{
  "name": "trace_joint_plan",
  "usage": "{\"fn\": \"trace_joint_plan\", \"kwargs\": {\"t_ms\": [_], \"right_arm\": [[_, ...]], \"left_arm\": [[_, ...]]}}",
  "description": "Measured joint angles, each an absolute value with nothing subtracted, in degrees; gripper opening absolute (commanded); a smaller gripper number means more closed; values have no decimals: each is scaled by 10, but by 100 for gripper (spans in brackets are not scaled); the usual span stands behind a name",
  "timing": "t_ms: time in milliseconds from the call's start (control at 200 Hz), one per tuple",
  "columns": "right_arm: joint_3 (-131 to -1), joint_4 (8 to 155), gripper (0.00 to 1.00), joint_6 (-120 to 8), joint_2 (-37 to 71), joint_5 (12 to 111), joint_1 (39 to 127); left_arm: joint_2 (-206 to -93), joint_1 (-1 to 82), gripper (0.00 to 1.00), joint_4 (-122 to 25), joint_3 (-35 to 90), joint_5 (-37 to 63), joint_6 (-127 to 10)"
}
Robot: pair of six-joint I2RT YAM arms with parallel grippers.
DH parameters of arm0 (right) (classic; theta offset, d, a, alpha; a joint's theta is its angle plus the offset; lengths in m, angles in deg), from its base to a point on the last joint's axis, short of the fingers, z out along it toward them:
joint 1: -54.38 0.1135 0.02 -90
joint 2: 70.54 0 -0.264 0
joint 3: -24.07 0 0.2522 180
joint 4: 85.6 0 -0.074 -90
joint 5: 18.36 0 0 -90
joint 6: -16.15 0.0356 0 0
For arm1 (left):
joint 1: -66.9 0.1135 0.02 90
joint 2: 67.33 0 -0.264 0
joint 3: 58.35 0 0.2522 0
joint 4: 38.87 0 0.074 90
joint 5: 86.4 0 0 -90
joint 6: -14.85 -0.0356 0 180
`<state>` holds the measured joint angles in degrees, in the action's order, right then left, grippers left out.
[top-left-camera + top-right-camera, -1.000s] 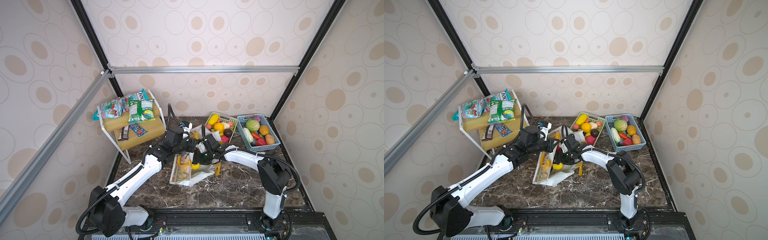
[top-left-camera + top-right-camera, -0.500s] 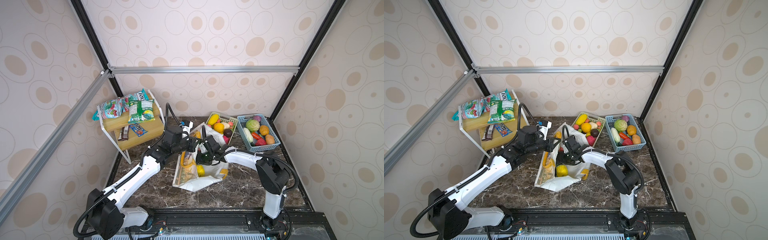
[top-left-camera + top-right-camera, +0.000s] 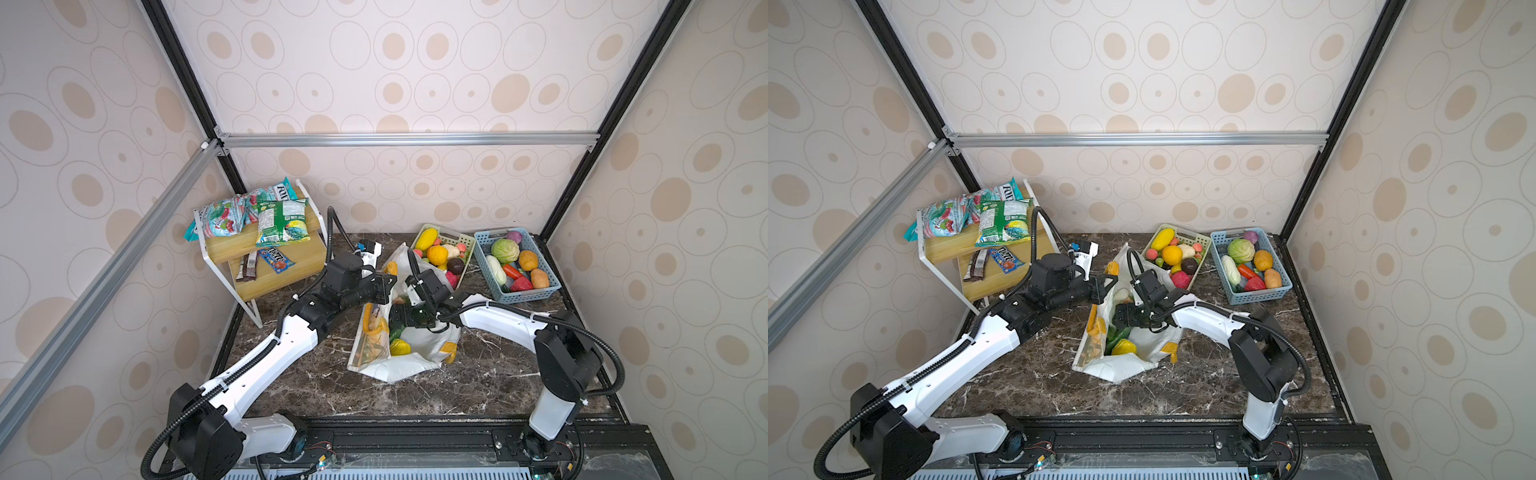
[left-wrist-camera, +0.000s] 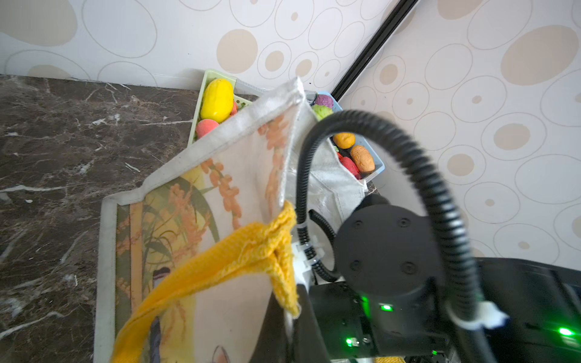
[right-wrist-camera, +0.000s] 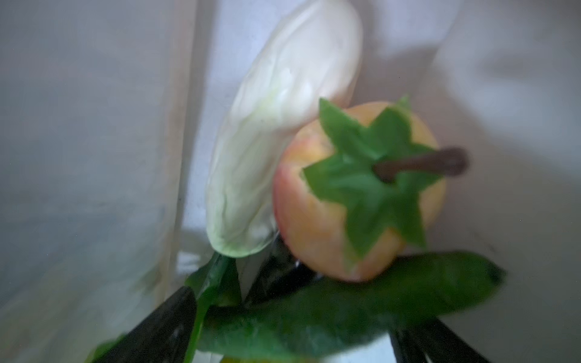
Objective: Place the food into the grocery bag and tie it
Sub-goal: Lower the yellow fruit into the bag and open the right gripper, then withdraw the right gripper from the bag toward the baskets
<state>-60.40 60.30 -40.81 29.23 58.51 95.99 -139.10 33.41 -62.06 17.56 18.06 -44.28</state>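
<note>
The grocery bag (image 3: 419, 357) (image 3: 1121, 368) lies tilted on the marble top, mouth toward the back. My left gripper (image 3: 388, 286) (image 4: 292, 317) is shut on its rim beside a yellow-orange handle (image 4: 251, 251), holding the mouth up. My right gripper (image 3: 399, 320) (image 5: 298, 333) reaches inside the bag with its jaws wide open. A green cucumber (image 5: 345, 308) lies across between its fingers. Just beyond rest an apple (image 5: 345, 220) and a pale cabbage (image 5: 276, 141). A yellow fruit (image 3: 400, 347) sits deeper in the bag.
A green basket (image 3: 465, 241) and a blue basket (image 3: 519, 296) of food stand at the back right. A wooden shelf (image 3: 270, 282) with snack packets and candy bars stands at the back left. Both forearms meet at the bag.
My right gripper has opened inside the bag. The bag's mouth has been pulled up and wider, and its body has spread toward the front.
</note>
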Motion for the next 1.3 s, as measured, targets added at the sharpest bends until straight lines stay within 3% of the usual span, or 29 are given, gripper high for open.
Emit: {"fn": "trace_joint_plan", "kwargs": {"t_ms": [820,1025,1295], "right_arm": [[-656,394,100,-532,216,750,925],[-664,395,100,-538,208,721,924],[-664,439,100,-533,167,611,922]], "left_arm": [[-1391,341,0,-576,108,126,-398],[-1391,342,3,-578,100,105,-398],[-1391,342,5,-581,100,85,-398]]}}
